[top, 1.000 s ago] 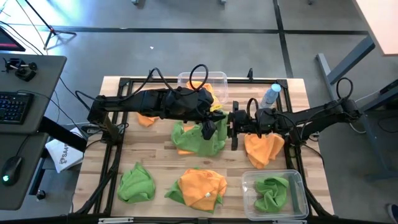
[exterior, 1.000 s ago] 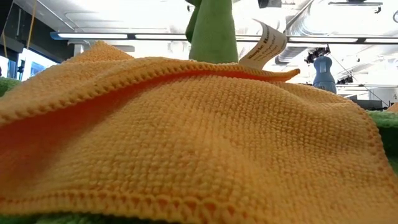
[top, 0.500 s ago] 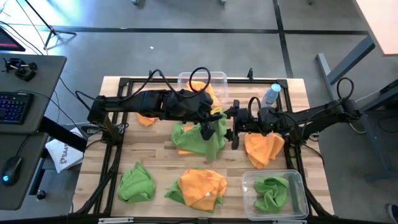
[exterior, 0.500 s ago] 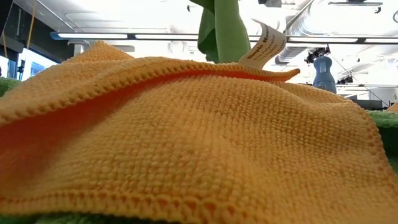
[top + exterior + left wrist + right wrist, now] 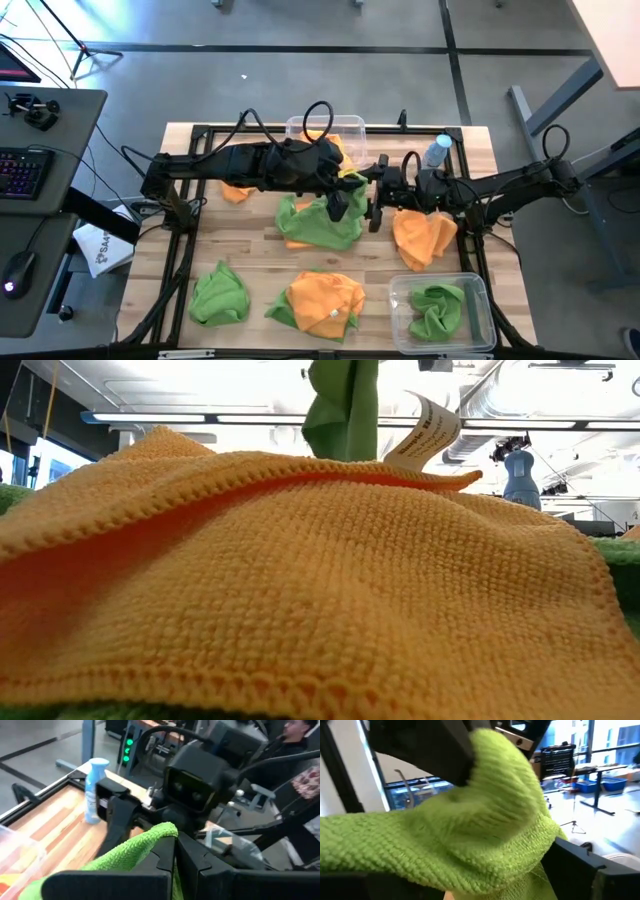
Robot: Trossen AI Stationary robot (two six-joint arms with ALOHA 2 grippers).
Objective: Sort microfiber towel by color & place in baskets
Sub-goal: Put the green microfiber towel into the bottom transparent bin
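1. Across the middle of the high view, the pale wooden slatted table (image 5: 250, 235) carries the whole job, and we see our two dark arms meeting above its centre, the left from the left side and the right from the right side.
2. At the lower right of that view sits a clear rectangular plastic basket (image 5: 480, 295) already holding a green cloth; a second clear basket (image 5: 348, 126) at the upper centre shows orange inside.
3. Loose soft cloths lie about: a green one (image 5: 220, 293) lower left, an orange one (image 5: 325, 300) lower centre, another orange one (image 5: 424, 238) right of centre.
4. We judge the bright green microfiber towel (image 5: 318, 220) at the centre to be the one in hand. It hangs long-axis downward from our left gripper (image 5: 338, 200), whose fingers are pressed together on its top edge; its lower folds rest on the table.
5. Our right gripper (image 5: 374, 208) stands just right of that pinched edge, fingers spread apart, holding nothing. In its wrist view the towel fills the space directly ahead.
6. The handover turns on this: the towel lies leftward of the right gripper, and the green basket lies on the right arm's side, lower right.
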